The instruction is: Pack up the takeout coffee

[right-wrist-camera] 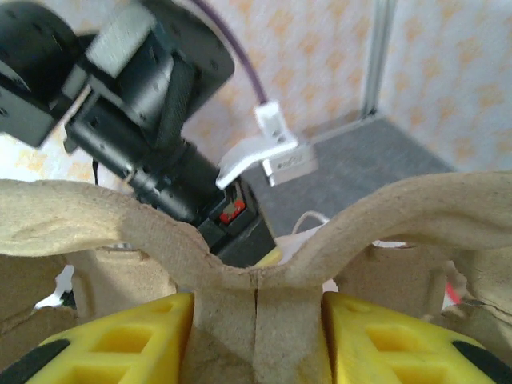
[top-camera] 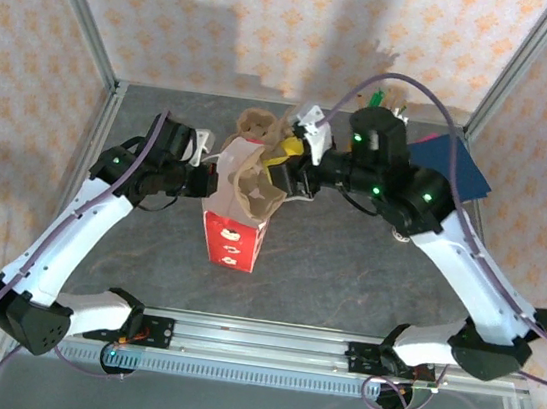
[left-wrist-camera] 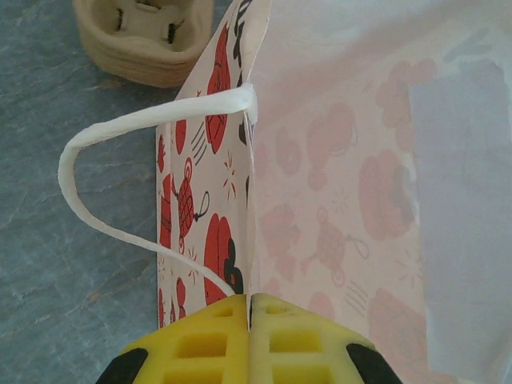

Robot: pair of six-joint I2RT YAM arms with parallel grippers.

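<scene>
**Over the bag, a carrier in one grip and the rim in the other**

At mid-counter (top-camera: 346, 265) stands one red-and-white paper bag (top-camera: 234, 240), upright with its mouth open. The top view takes in both arms meeting over it. The left gripper (top-camera: 210, 168) is at the bag's left rim. The right gripper (top-camera: 295, 157) comes in from the right with a brown pulp carrier (top-camera: 254, 187) at the bag's mouth.

The left wrist view gives what the top view cannot. Its yellow fingers (left-wrist-camera: 200, 344) are pressed together on the edge of the bag's wall, with the printed outside to their left and the pale inside to their right. One white handle (left-wrist-camera: 88, 144) loops out over the grey counter.

The right wrist view shows that grip up close. Its two yellow fingers (right-wrist-camera: 120, 340) pinch the carrier's folded centre tab between them, and the arched top edge spreads out to either side. Beyond it are black arm parts, a white bracket and a purple cable.

No coffee cup can be seen in the carrier from these views.

By count there are two arms, one bag and one carrier held. A second carrier (top-camera: 257, 122) lies on the counter behind the bag. In the left wrist view its side looks layered, perhaps several nested. One dark blue sheet (top-camera: 460, 169) lies by the right arm.
</scene>
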